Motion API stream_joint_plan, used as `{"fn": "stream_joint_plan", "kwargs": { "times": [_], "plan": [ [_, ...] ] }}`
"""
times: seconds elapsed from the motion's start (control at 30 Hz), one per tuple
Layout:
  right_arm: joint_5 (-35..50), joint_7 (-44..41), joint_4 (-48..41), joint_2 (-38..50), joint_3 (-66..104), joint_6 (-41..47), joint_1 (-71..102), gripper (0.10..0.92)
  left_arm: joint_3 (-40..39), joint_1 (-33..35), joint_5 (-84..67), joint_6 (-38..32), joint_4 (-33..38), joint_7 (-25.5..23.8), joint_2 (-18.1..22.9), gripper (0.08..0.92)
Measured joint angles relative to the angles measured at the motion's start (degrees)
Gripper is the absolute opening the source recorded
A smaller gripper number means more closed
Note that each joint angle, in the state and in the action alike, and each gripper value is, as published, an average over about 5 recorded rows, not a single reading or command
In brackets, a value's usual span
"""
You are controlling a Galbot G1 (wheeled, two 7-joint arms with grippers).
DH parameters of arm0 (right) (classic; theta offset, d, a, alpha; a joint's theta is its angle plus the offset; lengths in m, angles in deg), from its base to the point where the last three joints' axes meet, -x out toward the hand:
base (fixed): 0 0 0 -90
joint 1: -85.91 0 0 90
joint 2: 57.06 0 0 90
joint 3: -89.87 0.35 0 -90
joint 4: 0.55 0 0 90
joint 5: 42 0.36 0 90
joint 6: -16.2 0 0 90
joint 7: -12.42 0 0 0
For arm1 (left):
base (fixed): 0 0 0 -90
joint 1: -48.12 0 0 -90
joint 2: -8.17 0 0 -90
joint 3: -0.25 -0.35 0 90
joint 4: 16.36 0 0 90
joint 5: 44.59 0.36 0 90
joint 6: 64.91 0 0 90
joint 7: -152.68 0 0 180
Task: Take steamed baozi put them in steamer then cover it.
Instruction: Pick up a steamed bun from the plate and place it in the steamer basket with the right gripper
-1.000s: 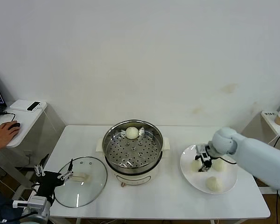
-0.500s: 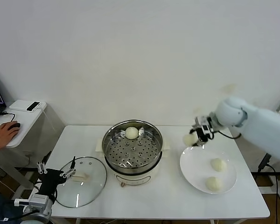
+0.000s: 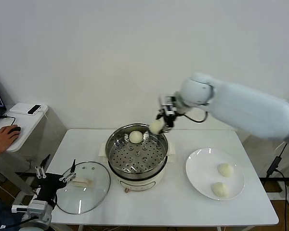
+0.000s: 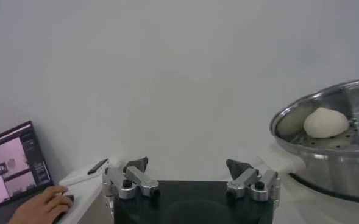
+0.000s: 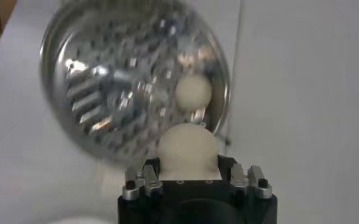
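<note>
While the right gripper hangs above the far right rim of the steamer, its fingers are clamped on one steamed baozi, which fills the space between them in the right wrist view. A second bun lies on the perforated tray at the far side of the pot, just left of the held one. Two more buns sit on the white plate to the right of the steamer, one farther and one nearer, apart from each other. The cover lies flat on the table to the left of the pot, handle up. The left gripper is raised at the near left corner, just beside the lid's left edge, its fingers spread wide and holding nothing.
</note>
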Motion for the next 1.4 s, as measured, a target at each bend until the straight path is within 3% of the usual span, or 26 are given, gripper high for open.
{"fn": "stream_joint_plan", "kwargs": {
  "times": [0.47, 1.0, 1.27, 1.4],
  "plan": [
    [2.3, 2.4, -11.9, -15.9, -2.2, 3.2, 6.4, 0.594, 1.2, 0.4, -0.2, -0.1, 0.7, 0.0, 0.6, 0.823],
    [1.8, 3.3, -18.0, -22.9, -3.0, 4.3, 9.4, 0.603, 1.2, 0.3, -0.3, -0.2, 0.8, 0.0, 0.9, 0.823],
    [0.8, 2.5, -17.4, -22.3, -3.8, 4.1, 8.4, 0.789, 1.3, 0.3, -0.4, -0.2, 0.8, 0.0, 0.9, 0.823],
    [-0.1, 1.2, -15.7, -20.5, -4.3, 3.5, 6.8, 0.82, 1.2, 0.2, -0.4, -0.2, 0.7, 0.0, 1.0, 0.823]
  ]
}}
